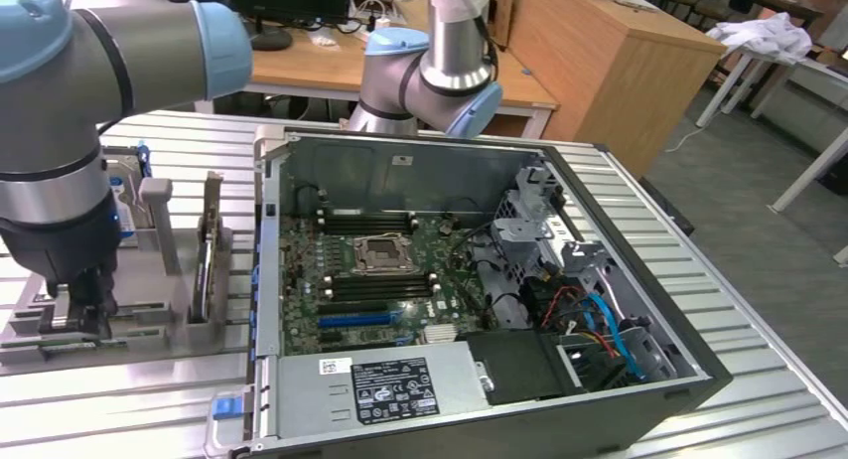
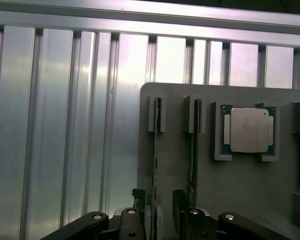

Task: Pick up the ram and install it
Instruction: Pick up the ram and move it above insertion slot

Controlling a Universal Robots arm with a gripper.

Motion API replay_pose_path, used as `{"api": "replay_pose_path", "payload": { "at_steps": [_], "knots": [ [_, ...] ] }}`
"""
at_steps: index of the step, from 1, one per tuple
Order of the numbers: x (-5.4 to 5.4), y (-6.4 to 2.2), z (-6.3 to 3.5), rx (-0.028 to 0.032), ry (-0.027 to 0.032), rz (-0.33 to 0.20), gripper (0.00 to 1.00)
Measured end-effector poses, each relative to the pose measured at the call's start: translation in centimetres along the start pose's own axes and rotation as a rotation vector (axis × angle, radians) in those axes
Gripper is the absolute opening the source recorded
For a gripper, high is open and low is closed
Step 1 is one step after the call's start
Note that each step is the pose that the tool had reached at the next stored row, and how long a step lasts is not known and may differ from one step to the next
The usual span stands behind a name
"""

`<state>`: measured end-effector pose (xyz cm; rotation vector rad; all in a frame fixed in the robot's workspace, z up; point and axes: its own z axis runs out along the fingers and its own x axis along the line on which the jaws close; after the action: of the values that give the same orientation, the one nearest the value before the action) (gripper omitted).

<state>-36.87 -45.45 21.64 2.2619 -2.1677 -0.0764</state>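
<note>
Two thin ram sticks stand on edge in slots of a grey holder plate [image 2: 240, 200]: one ram [image 2: 155, 150] and a second stick [image 2: 194, 150] beside it. My gripper [image 2: 159, 202] is open, and its dark fingers [image 2: 139, 207] stand on either side of the first ram's near end. Whether they touch it I cannot tell. In the exterior view the gripper [image 1: 82, 315] hangs low over the holder [image 1: 159, 315] at the exterior view's left of the open computer case [image 1: 464, 409]. A thin board [image 1: 209, 260] stands on edge in the holder there.
A square silver processor chip [image 2: 248, 130] lies in a pocket of the holder beside the sticks. Inside the case the motherboard [image 1: 384, 280] shows black memory slots [image 1: 377, 221] and a processor socket [image 1: 387, 252]. A ribbed metal table [image 2: 65, 150] carries everything.
</note>
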Motion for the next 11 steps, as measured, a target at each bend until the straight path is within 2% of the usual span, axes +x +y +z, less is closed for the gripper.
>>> {"api": "replay_pose_path", "payload": {
  "at_steps": [11],
  "knots": [
    [0.03, -0.03, 0.76, -0.0001, 0.0001, 0.0, 0.36]
  ]
}}
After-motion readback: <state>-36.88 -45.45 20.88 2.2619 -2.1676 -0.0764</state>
